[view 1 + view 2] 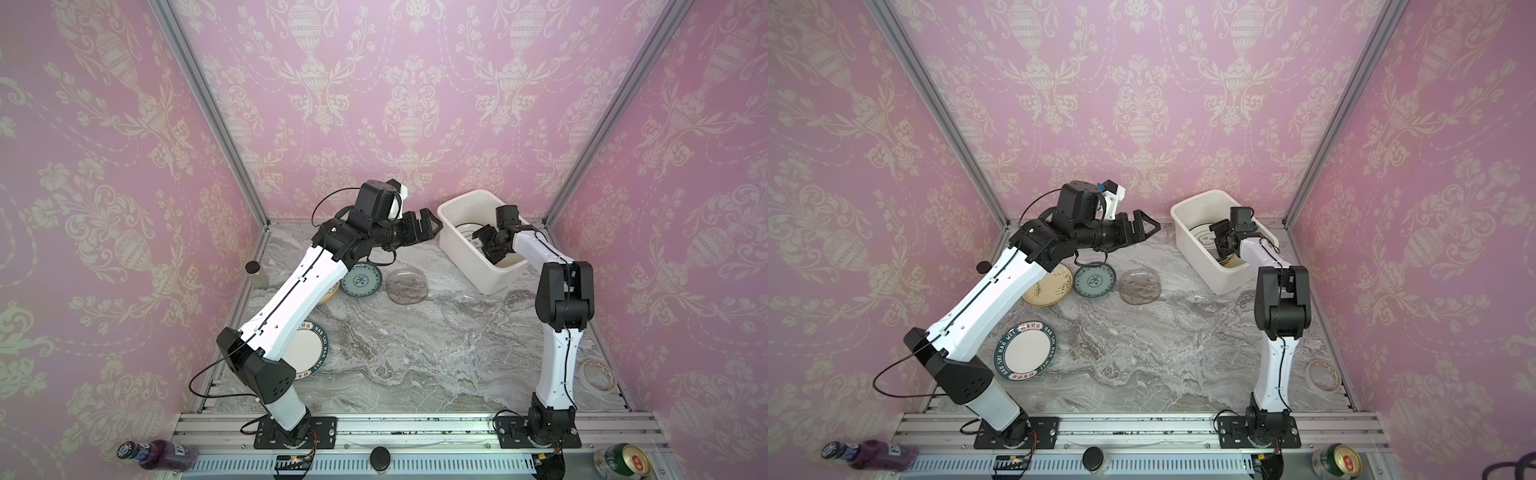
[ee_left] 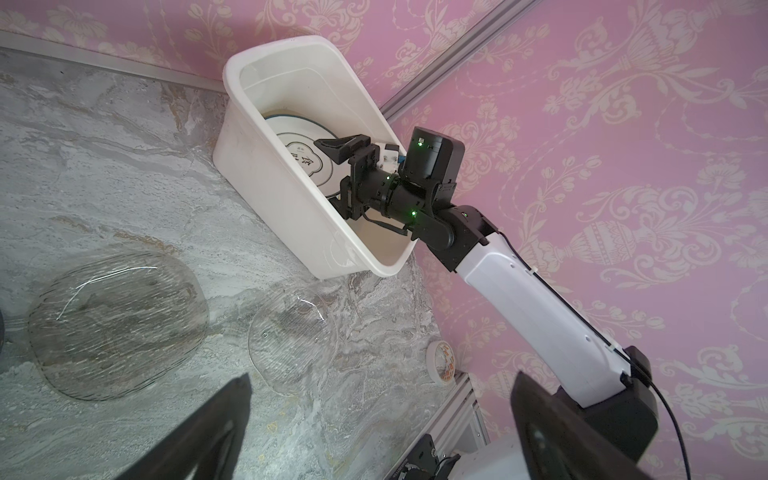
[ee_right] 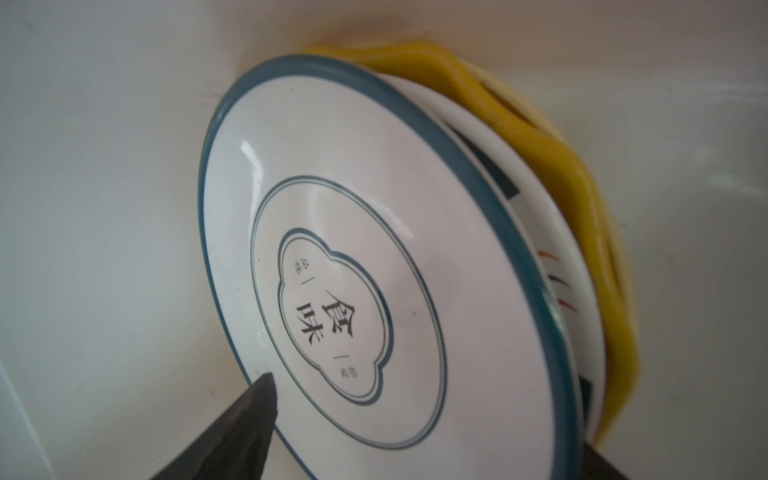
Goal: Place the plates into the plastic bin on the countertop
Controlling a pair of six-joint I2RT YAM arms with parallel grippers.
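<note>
The white plastic bin [image 1: 457, 253] [image 1: 1196, 259] stands at the back right of the countertop [image 1: 395, 365]. Inside it a white blue-rimmed plate [image 3: 353, 270] [image 2: 299, 153] lies on other plates, the lowest a yellow scalloped one [image 3: 540, 137]. My right gripper [image 1: 482, 245] [image 3: 428, 415] is down in the bin over that plate, open. My left gripper [image 1: 428, 226] [image 2: 382, 376] hangs open and empty left of the bin. On the countertop lie a teal floral plate [image 1: 1095, 281], a smoky glass plate [image 1: 1140, 286], a clear one [image 1: 1198, 313], a cream one [image 1: 1048, 286] and a lettered-rim one [image 1: 1025, 351].
A tape roll [image 1: 598, 374] [image 2: 442, 359] lies near the right wall. A small jar [image 1: 257, 274] stands by the left wall. The aluminium rail [image 1: 415, 428] runs along the front, with a purple bottle [image 1: 158, 455] and a can [image 1: 623, 459] beyond it.
</note>
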